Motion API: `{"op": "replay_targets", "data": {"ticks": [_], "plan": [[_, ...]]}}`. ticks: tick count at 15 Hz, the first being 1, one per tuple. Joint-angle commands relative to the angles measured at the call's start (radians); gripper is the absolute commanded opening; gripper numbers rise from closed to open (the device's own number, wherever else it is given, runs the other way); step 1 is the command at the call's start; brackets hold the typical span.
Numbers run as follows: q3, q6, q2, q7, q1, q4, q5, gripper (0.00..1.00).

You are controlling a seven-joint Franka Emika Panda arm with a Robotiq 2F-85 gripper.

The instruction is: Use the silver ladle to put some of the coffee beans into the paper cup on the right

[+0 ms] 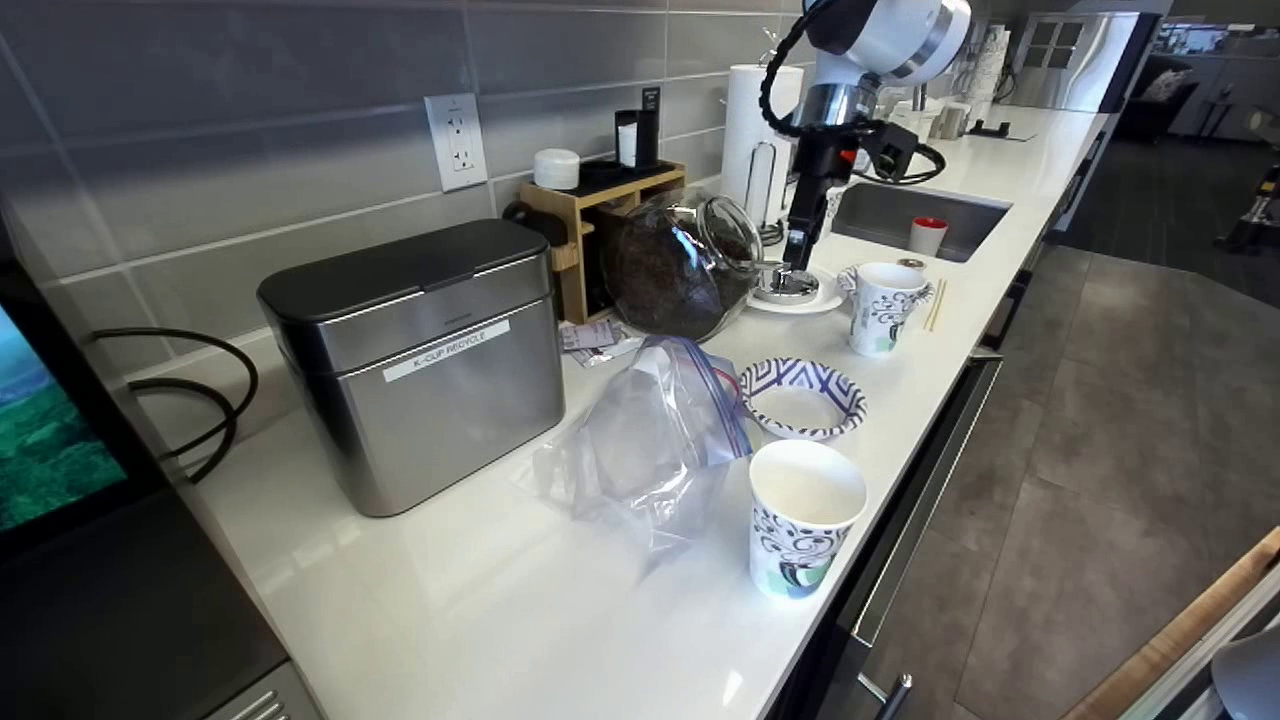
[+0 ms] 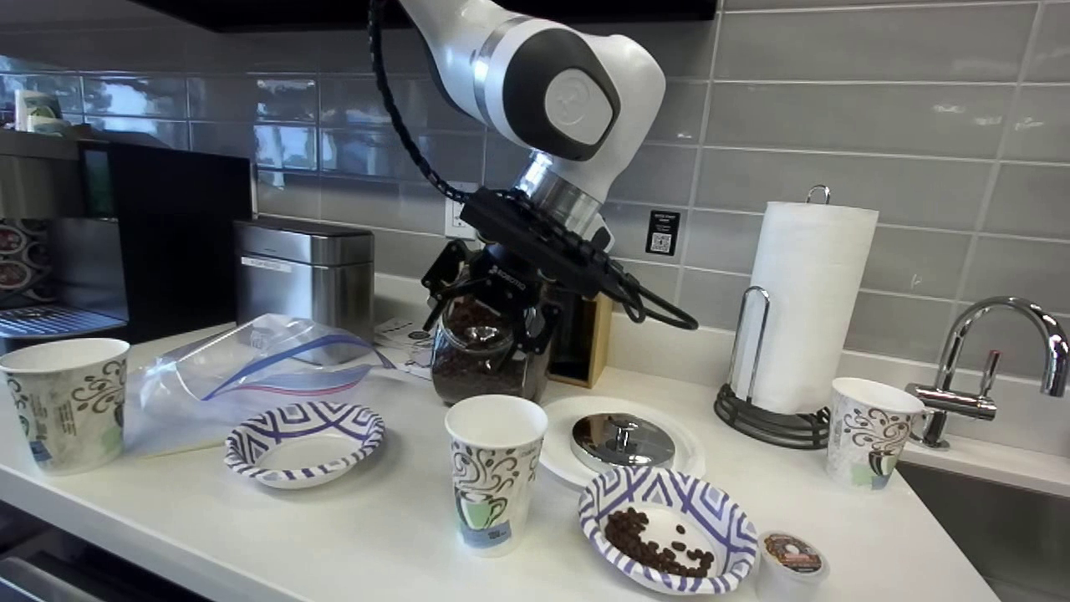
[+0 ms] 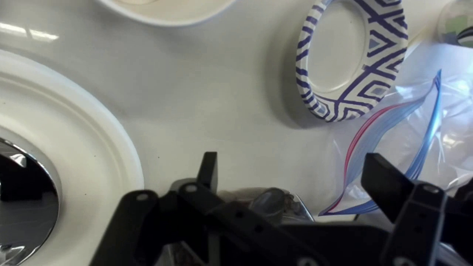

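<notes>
In the wrist view the gripper (image 3: 292, 170) stands wide, its black fingers (image 3: 209, 168) well apart, one near lower centre and one toward lower right. The gap between their tips shows white countertop (image 3: 240, 122); the right-hand finger overlaps the plastic bag (image 3: 432, 125) behind it. Low in the frame, between the fingers, sits a dark rounded shape (image 3: 271, 203); I cannot tell whether it is the silver ladle.

In an exterior view the fingertips hang right of centre, just beside the mouth of a glass jar (image 1: 720, 300) full of coffee beans (image 1: 655, 270); whether they touch it cannot be made out. In an exterior view more beans lie in a patterned bowl (image 2: 723, 518) at lower right. A paper cup (image 2: 496, 477) stands upright at lower centre, another cup (image 2: 71, 405) at the left edge, a third cup (image 2: 871, 435) toward the right; which one the task means is unclear.
</notes>
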Motion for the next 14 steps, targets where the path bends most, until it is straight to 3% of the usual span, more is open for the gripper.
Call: {"op": "replay_targets", "data": {"ticks": [1,14], "plan": [[-0.01,0.055,-0.037,-0.031,-0.022,-0.091,0.132,1.0],[-0.062,0.12,-0.037,-0.032,-0.047,-0.177,0.389,0.99]]}}
